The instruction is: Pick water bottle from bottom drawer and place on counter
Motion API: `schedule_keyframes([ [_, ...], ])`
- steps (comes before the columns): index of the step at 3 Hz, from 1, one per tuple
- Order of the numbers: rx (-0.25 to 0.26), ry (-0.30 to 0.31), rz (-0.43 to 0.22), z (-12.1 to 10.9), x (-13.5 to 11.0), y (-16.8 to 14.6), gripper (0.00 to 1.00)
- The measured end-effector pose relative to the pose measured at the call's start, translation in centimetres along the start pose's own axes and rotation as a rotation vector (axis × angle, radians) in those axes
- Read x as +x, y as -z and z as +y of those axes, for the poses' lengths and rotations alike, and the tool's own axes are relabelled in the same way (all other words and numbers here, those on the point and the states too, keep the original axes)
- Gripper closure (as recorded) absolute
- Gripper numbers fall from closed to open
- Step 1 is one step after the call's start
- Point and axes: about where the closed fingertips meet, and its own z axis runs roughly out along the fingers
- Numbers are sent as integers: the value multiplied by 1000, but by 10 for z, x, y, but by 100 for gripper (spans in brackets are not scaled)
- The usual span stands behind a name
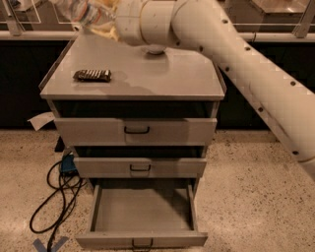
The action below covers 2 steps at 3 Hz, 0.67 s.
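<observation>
One tool (101,22) is seen at the upper left, raised over the rear left corner of the surface (162,74), at the end of a thick cream arm (236,54) that reaches in from the right. Its yellowish fingers (106,30) are closed around the water bottle (74,10), which is held tilted, jutting out to the left of the tool and well clear of the surface beneath it. Below the tool and slightly to its left, a dark striped packet (92,75) is laid flat on the surface. Far below the tool, the bottom drawer (142,214) is pulled out toward the front. Two upper drawers (135,130) with dark wire handles are stacked between it and the surface. A black cable (49,206) is looped on the speckled floor (256,197), low and to the left of the tool.
</observation>
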Motion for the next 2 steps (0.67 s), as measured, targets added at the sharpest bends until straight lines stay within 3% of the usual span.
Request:
schedule_keyframes([
  [1,9,-15,22,-28,53,-7,100],
  [2,88,-87,76,-75,107,7,100],
])
